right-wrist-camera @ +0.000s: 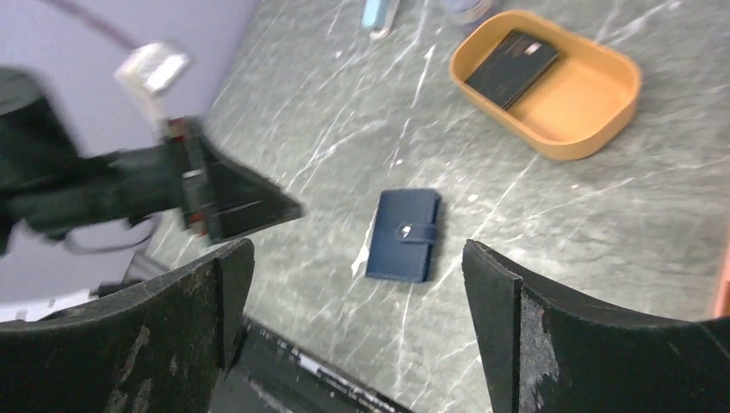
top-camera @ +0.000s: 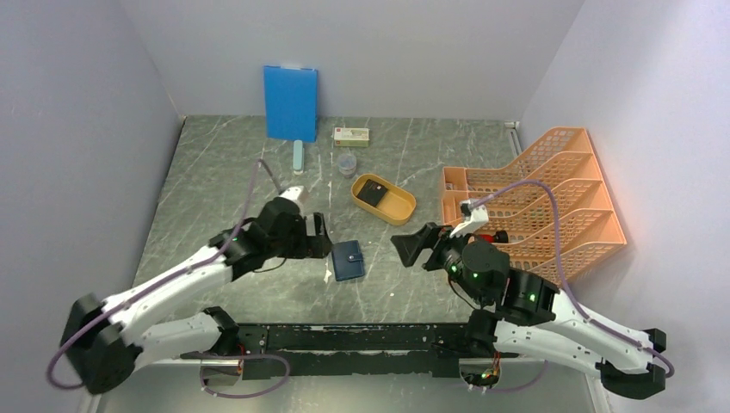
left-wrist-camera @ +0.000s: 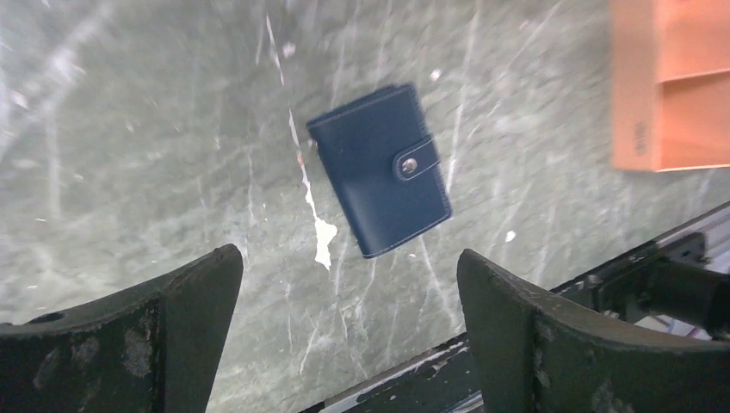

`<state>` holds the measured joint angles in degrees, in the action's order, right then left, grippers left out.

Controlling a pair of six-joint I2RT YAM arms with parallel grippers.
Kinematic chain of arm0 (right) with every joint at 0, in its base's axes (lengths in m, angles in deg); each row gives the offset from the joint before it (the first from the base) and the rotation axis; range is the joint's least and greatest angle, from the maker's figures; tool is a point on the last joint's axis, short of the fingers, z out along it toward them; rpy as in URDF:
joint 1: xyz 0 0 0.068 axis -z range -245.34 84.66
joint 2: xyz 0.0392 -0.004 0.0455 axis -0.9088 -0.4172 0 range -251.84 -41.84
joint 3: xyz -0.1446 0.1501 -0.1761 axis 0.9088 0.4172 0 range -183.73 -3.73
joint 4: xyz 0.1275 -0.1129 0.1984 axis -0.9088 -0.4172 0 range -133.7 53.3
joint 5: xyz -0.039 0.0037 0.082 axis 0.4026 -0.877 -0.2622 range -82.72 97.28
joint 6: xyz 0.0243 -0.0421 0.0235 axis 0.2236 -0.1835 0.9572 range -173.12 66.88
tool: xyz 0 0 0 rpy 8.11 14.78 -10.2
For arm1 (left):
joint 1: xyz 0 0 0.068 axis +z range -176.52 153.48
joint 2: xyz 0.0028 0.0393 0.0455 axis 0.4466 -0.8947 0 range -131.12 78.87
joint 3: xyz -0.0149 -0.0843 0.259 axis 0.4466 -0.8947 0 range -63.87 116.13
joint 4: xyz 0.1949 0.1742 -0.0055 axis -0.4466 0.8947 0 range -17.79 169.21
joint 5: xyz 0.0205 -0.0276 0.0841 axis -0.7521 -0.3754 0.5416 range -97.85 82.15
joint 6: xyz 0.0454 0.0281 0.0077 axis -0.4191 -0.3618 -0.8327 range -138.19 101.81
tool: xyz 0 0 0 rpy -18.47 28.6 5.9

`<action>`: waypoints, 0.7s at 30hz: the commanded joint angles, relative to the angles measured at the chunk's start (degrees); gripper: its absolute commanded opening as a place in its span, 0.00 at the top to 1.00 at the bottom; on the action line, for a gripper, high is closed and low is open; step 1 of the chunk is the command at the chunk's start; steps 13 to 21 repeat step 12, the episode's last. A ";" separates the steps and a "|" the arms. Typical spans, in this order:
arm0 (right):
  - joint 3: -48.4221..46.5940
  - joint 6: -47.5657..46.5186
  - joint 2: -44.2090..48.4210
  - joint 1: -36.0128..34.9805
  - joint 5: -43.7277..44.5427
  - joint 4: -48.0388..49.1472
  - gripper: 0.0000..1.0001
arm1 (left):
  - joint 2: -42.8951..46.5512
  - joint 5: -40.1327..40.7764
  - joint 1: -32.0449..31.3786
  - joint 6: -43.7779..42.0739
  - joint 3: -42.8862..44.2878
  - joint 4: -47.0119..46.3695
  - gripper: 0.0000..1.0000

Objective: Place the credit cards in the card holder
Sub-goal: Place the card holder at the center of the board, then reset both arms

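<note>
Card holder [top-camera: 349,260]: lies shut on the table [top-camera: 215,172], clasp tab snapped across its front, dark navy face up, between the two grippers and near the front edge; nothing touches it.
Left gripper [top-camera: 320,237]: released, jaws spread wide and empty, just left of the card holder [left-wrist-camera: 380,169], which shows beyond the gap between its fingers [left-wrist-camera: 198,292].
Right gripper [top-camera: 411,245]: released too, jaws wide and empty, to the right of the card holder [right-wrist-camera: 403,235] and apart from it.
Dark card [top-camera: 372,192]: lies in the yellow-orange tray [top-camera: 400,209], at its far left end; how many cards is unclear.
Tray position: behind the card holder, slightly right.
Orange file rack [top-camera: 534,202]: at the table's right side.
Blue board [top-camera: 290,101]: leans on the back wall.
</note>
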<state>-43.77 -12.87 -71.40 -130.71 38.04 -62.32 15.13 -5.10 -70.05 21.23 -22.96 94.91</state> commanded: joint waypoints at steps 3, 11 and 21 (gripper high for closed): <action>-7.32 3.62 -3.85 -0.12 16.80 -7.45 0.03 | 16.27 11.09 0.28 -7.96 6.25 11.00 0.02; -8.57 1.15 -4.13 -0.04 20.14 -5.47 0.01 | 29.20 17.66 0.31 -13.13 5.56 11.91 0.02; -9.18 1.79 -4.54 -0.06 20.48 -6.27 0.00 | 30.20 17.68 0.30 -13.49 5.24 11.85 0.02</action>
